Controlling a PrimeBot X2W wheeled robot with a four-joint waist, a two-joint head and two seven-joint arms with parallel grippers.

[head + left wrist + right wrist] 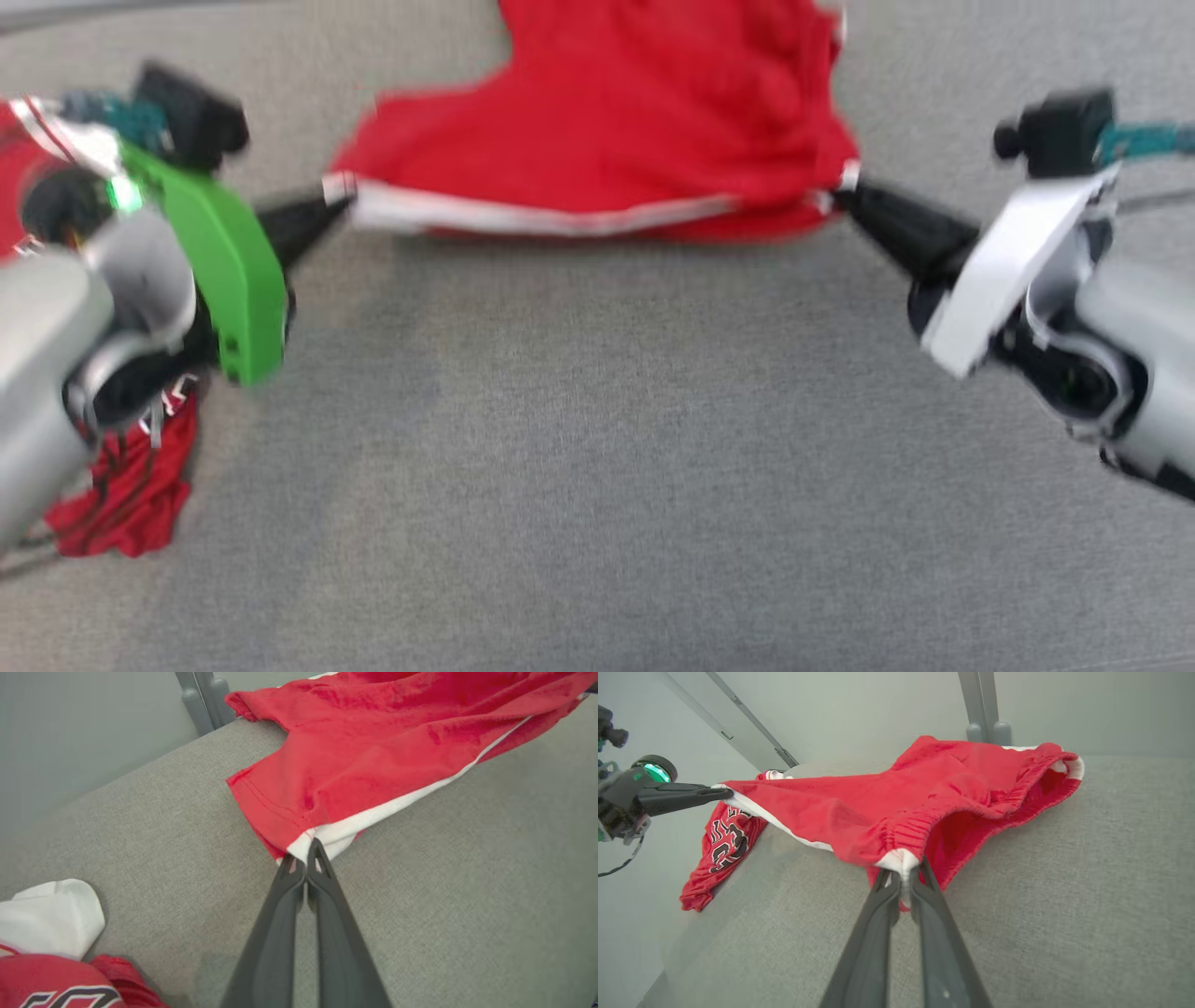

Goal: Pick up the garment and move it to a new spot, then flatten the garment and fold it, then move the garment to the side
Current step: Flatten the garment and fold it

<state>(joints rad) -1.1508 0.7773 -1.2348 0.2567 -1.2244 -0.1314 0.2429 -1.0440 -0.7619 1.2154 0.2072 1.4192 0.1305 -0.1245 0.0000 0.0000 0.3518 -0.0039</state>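
The garment (616, 121) is a pair of red shorts with a white side stripe, stretched between my two grippers over the grey table. My left gripper (341, 194) is shut on the white-trimmed leg corner (306, 847). My right gripper (840, 194) is shut on the white waistband end (901, 861). In the right wrist view the shorts (896, 798) hang taut from the waistband to the left gripper (726, 793), with the far part resting on the table. The stripe (397, 805) runs along the near edge.
A red jersey with black numbers (724, 849) lies near the table's left edge, also seen under my left arm (131, 485). A white cloth (51, 917) lies beside it. Grey posts (985, 714) stand behind the table. The grey tabletop (597, 448) spreads in front.
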